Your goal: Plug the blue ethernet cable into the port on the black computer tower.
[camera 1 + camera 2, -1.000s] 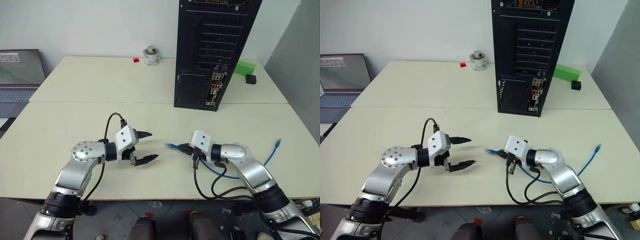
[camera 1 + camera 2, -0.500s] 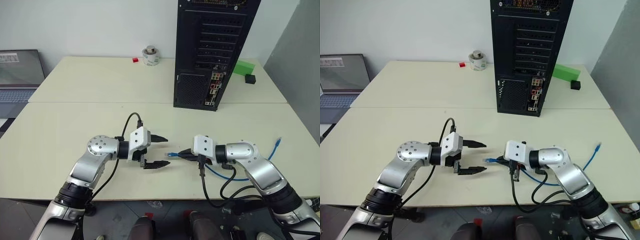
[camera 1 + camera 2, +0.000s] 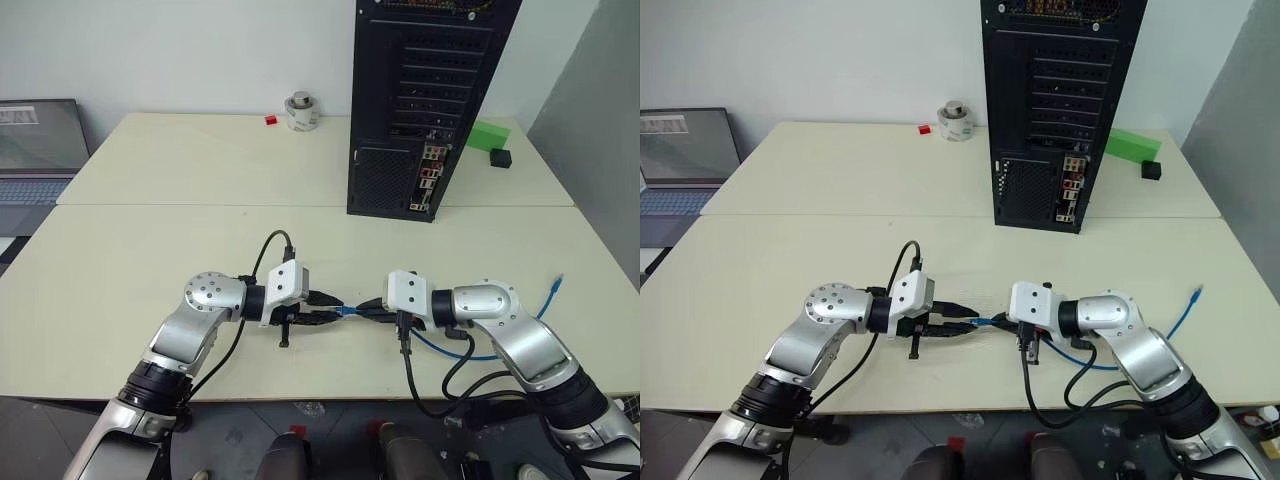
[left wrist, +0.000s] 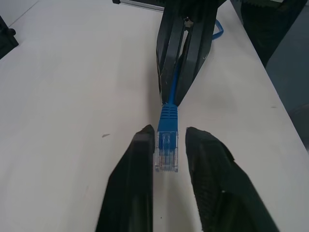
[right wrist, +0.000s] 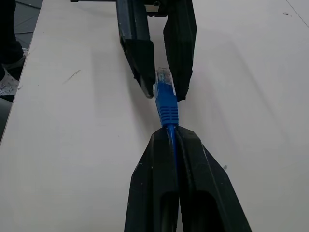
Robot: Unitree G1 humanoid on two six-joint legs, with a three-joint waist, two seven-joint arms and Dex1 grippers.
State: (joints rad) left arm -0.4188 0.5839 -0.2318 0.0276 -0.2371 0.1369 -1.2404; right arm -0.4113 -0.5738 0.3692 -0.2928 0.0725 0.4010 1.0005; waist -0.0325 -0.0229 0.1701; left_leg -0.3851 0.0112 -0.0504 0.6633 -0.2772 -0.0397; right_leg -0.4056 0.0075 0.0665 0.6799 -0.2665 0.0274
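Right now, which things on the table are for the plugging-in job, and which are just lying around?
For the job:
- blue ethernet cable, held by the right tool
- black computer tower
- port on the tower's connector strip

Just lying about:
- laptop
- roll of tape
- small red piece
- green block
- small black cube

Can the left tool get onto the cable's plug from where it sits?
Probably yes: the left tool already brackets the plug of the blue ethernet cable, with nothing between.

two cream tables [image 3: 200, 160] against a white wall [image 3: 180, 50]
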